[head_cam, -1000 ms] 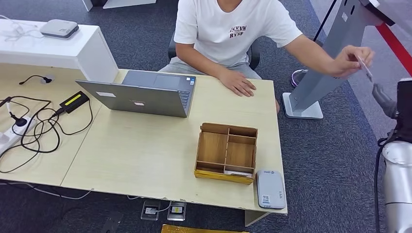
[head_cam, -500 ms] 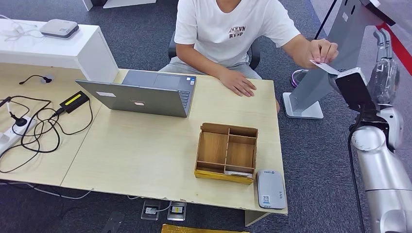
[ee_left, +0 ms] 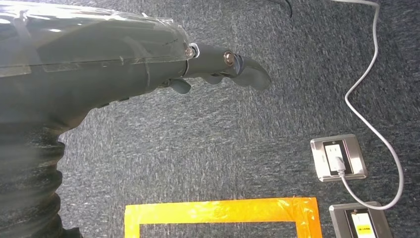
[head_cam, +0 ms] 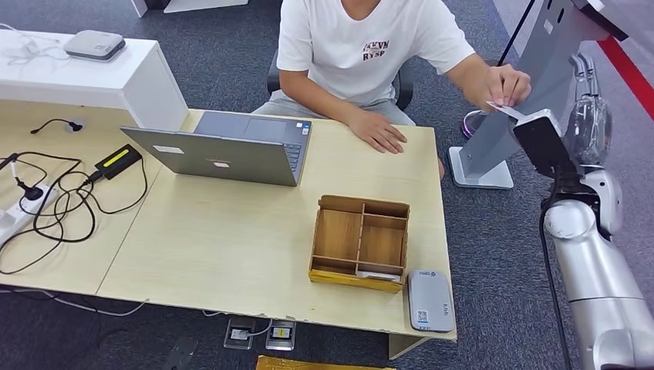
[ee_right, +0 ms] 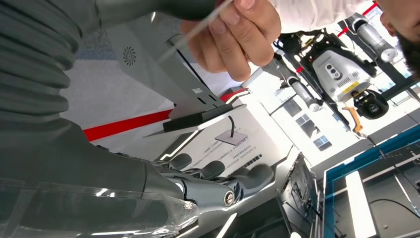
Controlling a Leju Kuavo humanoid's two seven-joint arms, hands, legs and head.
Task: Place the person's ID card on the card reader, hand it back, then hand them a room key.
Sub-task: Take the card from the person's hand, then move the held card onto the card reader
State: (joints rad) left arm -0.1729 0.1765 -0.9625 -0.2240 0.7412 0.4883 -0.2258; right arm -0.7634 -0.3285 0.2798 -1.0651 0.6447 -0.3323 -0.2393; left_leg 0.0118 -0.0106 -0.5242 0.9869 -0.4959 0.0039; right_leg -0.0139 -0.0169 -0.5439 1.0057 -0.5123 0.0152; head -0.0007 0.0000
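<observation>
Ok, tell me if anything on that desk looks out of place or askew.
Little stands out. The card reader sits at the near corner of the desk, its end jutting slightly past the edge. The black cables lie in a loose tangle on the far left. The wooden organizer and laptop sit flat and look undamaged.

On the desk [head_cam: 231, 247], a laptop [head_cam: 224, 150] is set at the far side, before the seated person [head_cam: 370, 54]. A compartmented wooden tray [head_cam: 359, 243] is placed nearer, with the card reader [head_cam: 429, 300] just beside its near right corner.
</observation>
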